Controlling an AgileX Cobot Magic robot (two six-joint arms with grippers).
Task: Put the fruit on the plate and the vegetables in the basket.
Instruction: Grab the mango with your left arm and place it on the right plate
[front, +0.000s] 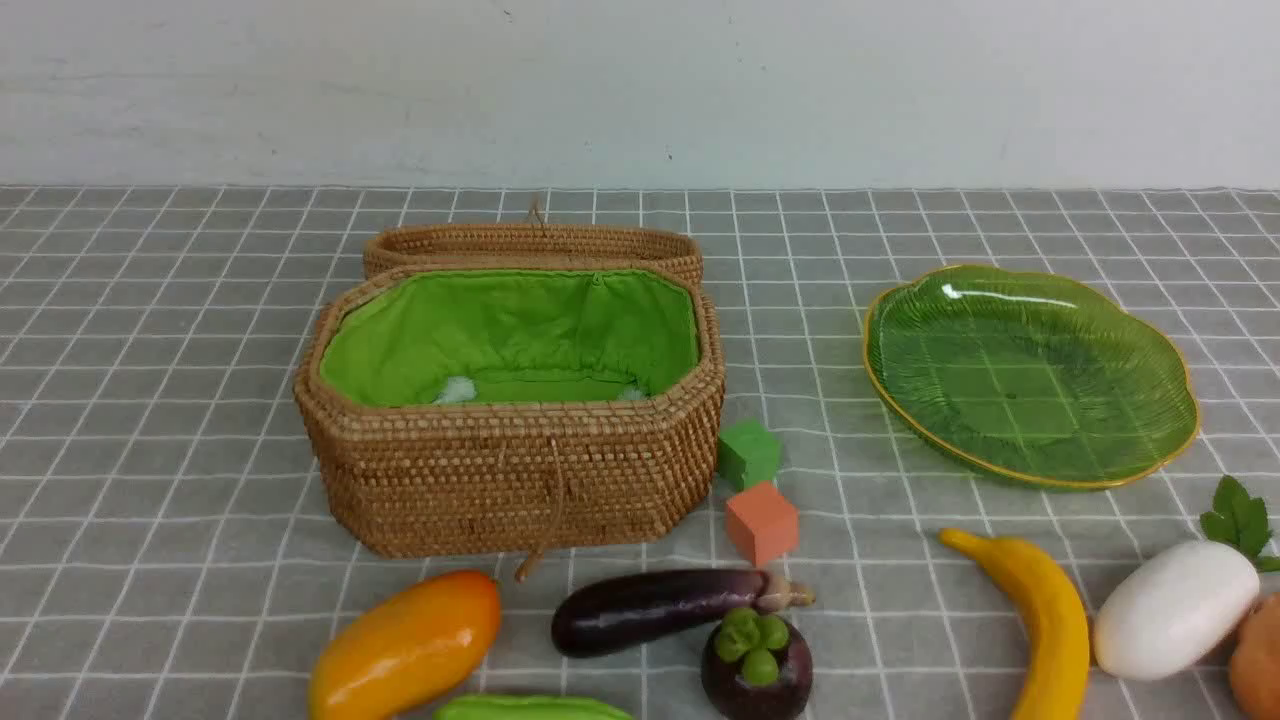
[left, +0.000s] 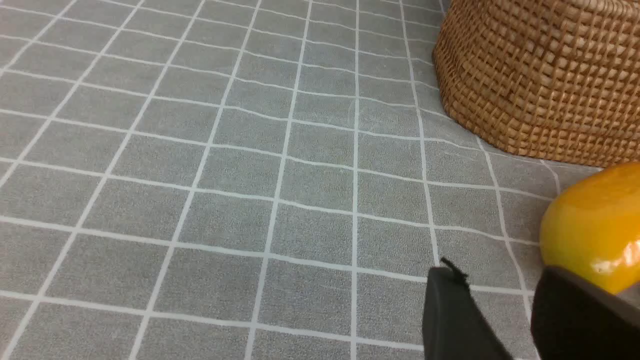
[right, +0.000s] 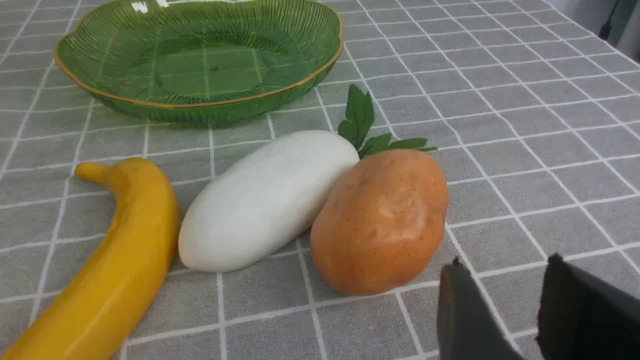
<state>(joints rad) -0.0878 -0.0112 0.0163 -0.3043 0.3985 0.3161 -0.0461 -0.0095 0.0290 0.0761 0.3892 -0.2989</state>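
Note:
The open basket with green lining stands at centre left, the empty green plate at the right. Along the near edge lie the mango, gourd, eggplant, mangosteen, banana, radish and potato. My left gripper is open and empty, just beside the mango and short of the basket. My right gripper is open and empty, close beside the potato. Neither gripper shows in the front view.
A green cube and an orange cube sit between the basket and the eggplant. The basket's lid lies open behind it. A pale wall closes off the far side of the checked cloth.

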